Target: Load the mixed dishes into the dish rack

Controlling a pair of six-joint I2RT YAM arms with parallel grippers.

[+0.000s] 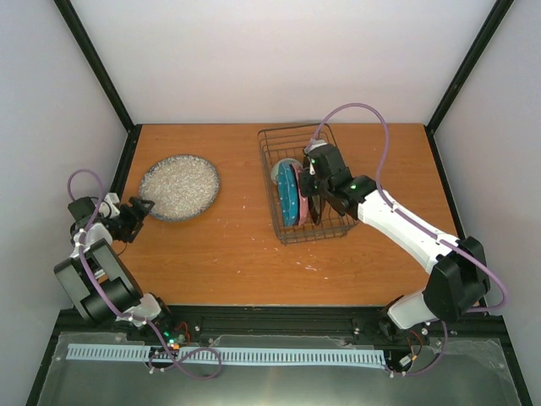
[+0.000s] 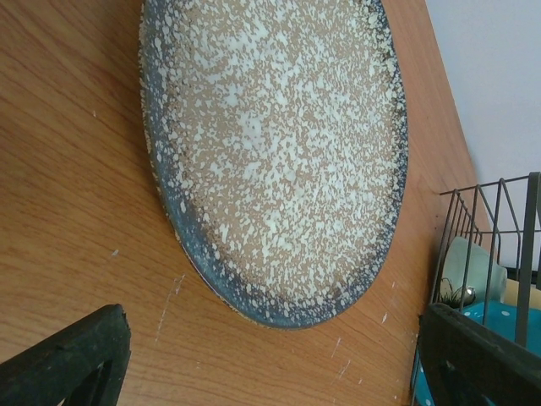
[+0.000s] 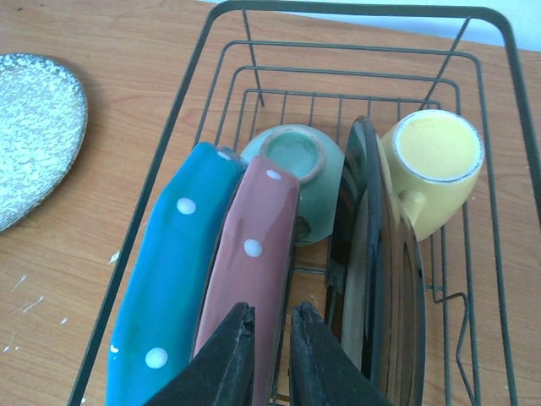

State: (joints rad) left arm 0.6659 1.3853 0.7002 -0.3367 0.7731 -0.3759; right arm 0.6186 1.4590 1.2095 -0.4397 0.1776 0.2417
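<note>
The dish rack (image 1: 269, 161) stands at the back right of the table. In the right wrist view the rack (image 3: 355, 10) holds the blue dotted plate (image 3: 169, 279) and the pink-red dotted plate (image 3: 254, 245) on edge. The pale green bowl (image 3: 308, 169) and the yellow mug (image 3: 431, 161) lie behind them. My right gripper (image 3: 272, 317) is over the rack, its jaws nearly closed on nothing, above the plates. The grey speckled plate (image 1: 179, 187) lies flat on the table at the left. My left gripper (image 1: 144, 207) is open just short of that plate's near edge (image 2: 279, 152).
A dark glossy plate (image 3: 372, 254) stands on edge in the rack between the pink-red plate and the mug. The rack's corner (image 2: 490, 220) shows at the right of the left wrist view. Walls with black posts close in the table.
</note>
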